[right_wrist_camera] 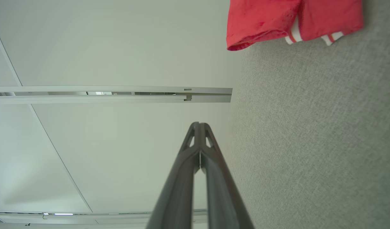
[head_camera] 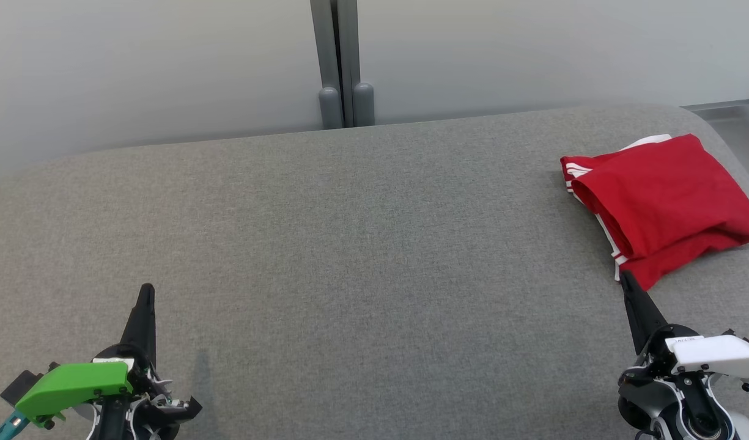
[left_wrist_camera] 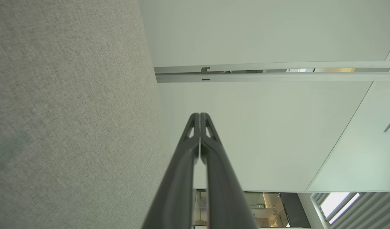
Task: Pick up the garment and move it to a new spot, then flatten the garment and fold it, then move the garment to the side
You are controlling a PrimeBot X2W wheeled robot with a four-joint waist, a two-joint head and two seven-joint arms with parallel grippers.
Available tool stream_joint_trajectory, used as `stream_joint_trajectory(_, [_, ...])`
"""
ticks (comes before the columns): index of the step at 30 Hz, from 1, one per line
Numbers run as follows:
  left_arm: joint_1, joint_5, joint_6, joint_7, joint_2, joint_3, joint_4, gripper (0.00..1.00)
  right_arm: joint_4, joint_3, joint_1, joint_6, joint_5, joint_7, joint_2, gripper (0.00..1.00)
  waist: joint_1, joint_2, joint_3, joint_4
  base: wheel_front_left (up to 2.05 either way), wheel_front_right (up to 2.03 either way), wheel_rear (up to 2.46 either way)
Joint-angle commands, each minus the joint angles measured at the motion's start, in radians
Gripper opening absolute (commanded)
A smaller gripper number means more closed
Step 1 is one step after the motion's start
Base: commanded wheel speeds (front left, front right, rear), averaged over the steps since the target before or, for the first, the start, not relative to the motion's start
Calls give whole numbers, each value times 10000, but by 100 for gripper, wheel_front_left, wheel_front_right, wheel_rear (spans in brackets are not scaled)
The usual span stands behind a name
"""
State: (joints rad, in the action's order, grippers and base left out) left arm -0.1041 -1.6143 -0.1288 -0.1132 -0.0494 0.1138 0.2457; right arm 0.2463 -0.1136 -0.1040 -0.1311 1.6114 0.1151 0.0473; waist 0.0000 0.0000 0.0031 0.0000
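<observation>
Toward the far right of the grey desk (head_camera: 350,244), a folded red garment (head_camera: 664,205), white stripes along its left edge, lying flat in a rough rectangle, lower layers peeking out at the near side. Close to the desk's right rim, well apart from the left pincer (head_camera: 146,288). At lower left of the head view, that left pincer, green-shelled at the wrist, fingers pressed together into one dark point, aimed up the view, gripping nothing, over plain fabric. At lower right, the right pincer (head_camera: 626,280), white-shelled, fingers likewise together, empty, tip near the garment's nearest corner. Along the left fingers: tips meeting, desk on the left of that view, pale wall (head_camera: 166,61) beyond. Along the right fingers: tips meeting too, desk on the right of that view, garment (right_wrist_camera: 293,19) at the top edge, ahead of the tips, a stretch of grey fabric between. Behind the desk in the head view, a grey post (head_camera: 340,61) at the wall's middle.
</observation>
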Motion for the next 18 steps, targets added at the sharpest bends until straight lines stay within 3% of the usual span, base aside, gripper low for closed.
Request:
stream_joint_trajectory(1, [-102,23,-42,-46,-35,28,-15,0,-39,-17,-86,7,32,14,56,0,0,0,0,0,0,0,0])
stream_joint_trajectory(18, [-102,28,-42,-50,-32,32,-16,0,-39,-17,-85,7,32,14,56,0,0,0,0,0,0,0,0])
